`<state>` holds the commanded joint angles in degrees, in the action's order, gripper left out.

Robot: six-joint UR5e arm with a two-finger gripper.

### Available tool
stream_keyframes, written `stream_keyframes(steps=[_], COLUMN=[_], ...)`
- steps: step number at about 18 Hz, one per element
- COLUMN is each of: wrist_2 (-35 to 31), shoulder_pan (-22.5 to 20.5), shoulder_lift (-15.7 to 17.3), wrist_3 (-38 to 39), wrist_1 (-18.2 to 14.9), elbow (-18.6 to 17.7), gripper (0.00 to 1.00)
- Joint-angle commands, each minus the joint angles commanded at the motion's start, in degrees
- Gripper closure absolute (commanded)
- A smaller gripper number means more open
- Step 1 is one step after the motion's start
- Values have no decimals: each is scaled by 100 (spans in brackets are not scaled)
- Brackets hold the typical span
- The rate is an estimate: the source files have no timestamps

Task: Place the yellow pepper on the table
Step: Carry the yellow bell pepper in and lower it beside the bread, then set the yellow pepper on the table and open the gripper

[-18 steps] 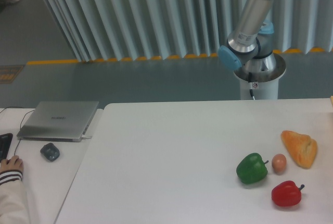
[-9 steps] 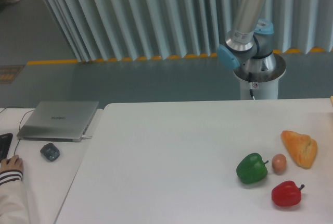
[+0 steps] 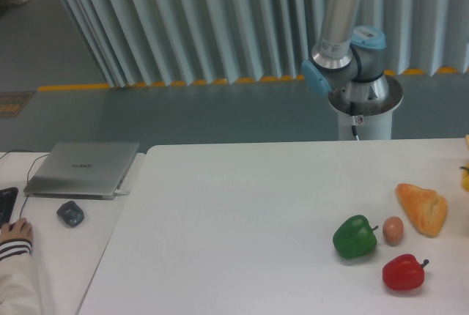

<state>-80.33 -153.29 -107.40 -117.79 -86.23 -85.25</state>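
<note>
- I see the arm (image 3: 338,15) rising from its base (image 3: 364,106) behind the far edge of the desk (image 3: 234,212); its upper links run out of the top of the view.
- End effector: out of view, so I cannot tell whether it is released, clenched or grasping anything.
- Yellow pepper (image 3: 465,177): only a thin yellow sliver shows at the far right edge of the view, above the bread; I cannot tell whether it rests on the desk or is held.
- Bread (image 3: 423,209), orange-tan, lies on the right side of the desk.
- Egg (image 3: 393,229) sits just left of the bread, with the green pepper (image 3: 355,237) just beside it on its left.
- Red pepper (image 3: 404,272) lies nearer the front edge, below the egg, apart from it.
- On the adjoining surface to the left: closed laptop (image 3: 83,169), a dark mouse (image 3: 70,214) in front of it, and a person's hand (image 3: 15,231) at the lower left corner.
</note>
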Motion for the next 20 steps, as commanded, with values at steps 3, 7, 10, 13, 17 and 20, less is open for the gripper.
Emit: stream_keyframes(steps=[3, 7, 10, 13, 17, 20], wrist_2=[0, 0, 0, -9, -35, -53], shoulder_pan=[194, 457, 475, 563, 634, 634], shoulder_lift=[44, -44, -132, -342, -527, -632], wrist_3=[554, 1266, 1329, 1618, 1698, 1690], wrist_1=[263, 799, 1160, 1414, 1741, 1837], elbow=[-106, -150, -203, -150, -141, -115], gripper=[60, 60, 60, 60, 60, 60])
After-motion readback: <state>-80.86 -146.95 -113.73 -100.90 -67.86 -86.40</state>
